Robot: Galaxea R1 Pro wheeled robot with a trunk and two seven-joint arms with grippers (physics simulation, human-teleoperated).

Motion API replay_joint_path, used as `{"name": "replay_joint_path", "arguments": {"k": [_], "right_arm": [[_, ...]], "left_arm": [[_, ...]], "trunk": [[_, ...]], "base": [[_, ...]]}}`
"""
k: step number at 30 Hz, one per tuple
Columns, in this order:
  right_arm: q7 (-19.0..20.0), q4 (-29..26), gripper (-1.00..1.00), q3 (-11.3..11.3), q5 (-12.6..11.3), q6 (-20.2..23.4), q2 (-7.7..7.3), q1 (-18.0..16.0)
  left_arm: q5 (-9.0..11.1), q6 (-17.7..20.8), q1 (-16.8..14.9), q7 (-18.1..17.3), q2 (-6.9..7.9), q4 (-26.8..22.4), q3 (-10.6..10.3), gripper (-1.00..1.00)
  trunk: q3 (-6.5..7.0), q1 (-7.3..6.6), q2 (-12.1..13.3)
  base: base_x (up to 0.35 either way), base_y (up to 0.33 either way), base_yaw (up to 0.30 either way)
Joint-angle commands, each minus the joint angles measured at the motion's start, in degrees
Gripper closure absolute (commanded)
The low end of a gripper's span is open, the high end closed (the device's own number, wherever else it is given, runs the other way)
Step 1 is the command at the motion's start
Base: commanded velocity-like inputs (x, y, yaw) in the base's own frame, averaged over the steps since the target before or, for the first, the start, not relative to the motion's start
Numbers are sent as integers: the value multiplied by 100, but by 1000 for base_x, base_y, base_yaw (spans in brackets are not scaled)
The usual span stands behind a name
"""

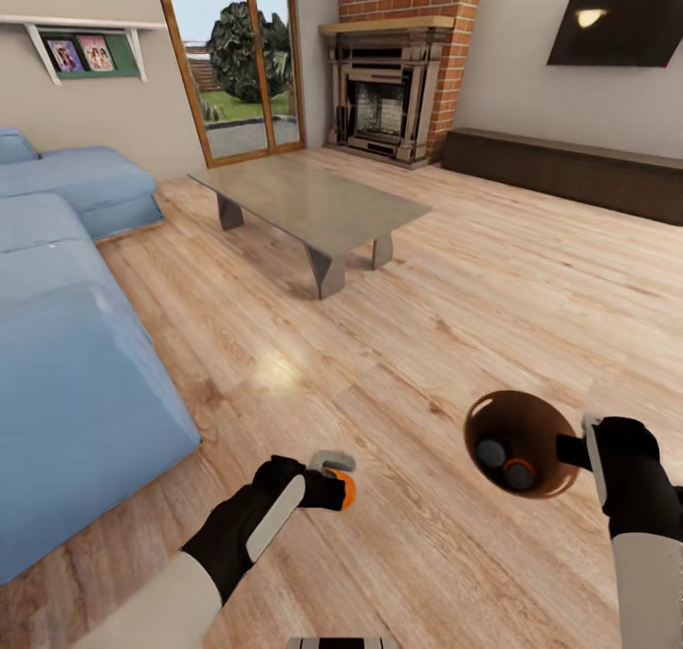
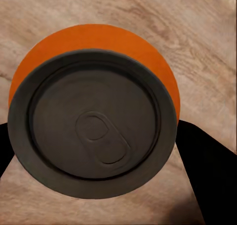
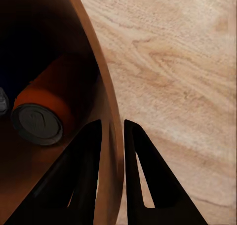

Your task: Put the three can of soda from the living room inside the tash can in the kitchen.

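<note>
- Head view: the left gripper (image 1: pixel 334 483) has its fingers clamped on a can (image 1: pixel 341 489) above the wood floor (image 1: pixel 427 298), beside the sofa (image 1: pixel 66 345). The right gripper (image 1: pixel 581 452) holds the bin (image 1: pixel 520 442) by its rim, mouth tilted toward the camera, two cans (image 1: pixel 505 464) inside.
- Left wrist view: the can (image 2: pixel 94 121) faces the camera lid-first, its long axis along the fingers (image 2: pixel 207 170).
- Right wrist view: fingers (image 3: pixel 89 170) pinch the bin wall (image 3: pixel 106 111); a can (image 3: pixel 47 106) stands lid-up inside.
</note>
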Motion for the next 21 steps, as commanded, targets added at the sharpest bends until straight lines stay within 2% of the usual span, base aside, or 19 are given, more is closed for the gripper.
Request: {"name": "replay_joint_path", "arguments": {"k": [1, 4, 6, 7, 9, 13, 17, 21], "right_arm": [[16, 2, 100, 41, -136, 0, -3, -3], [-8, 11, 100, 142, -138, 0, -27, -3], [-18, 15, 100, 180, -139, 0, -31, -3], [-20, 14, 100, 197, -134, 0, -25, -3], [-26, 14, 100, 212, -128, 0, -13, -3], [-99, 18, 100, 218, -126, 0, -13, -3], [-555, 17, 100, 231, -149, 0, 14, -3], [-776, 23, 100, 233, -168, 0, 22, -3]], "left_arm": [[-26, 135, 4, 25, 7, -165, 0, 100], [-9, 655, 89, 279, 19, -866, 7, 100], [6, 1098, 263, 542, 20, -1663, 14, 100], [6, 1227, 321, 618, 20, -2014, 12, 100], [6, 1243, 372, 683, 20, -2349, 12, 100], [16, 1243, 411, 734, 20, -2618, 20, 100], [16, 1243, 418, 747, 20, -2744, 17, 100], [20, 1243, 416, 750, 20, -2812, 19, 100]], "trunk": [[19, -23, 42], [72, -89, 162], [108, -133, 242], [126, -155, 282], [162, -198, 363], [234, -286, 523], [306, -374, 683], [378, -462, 844]], "base": [[0, 0, 0], [0, 0, 0], [0, 0, 0], [0, 0, 0], [0, 0, 0], [0, 0, 0], [0, 0, 0], [0, 0, 0]]}}
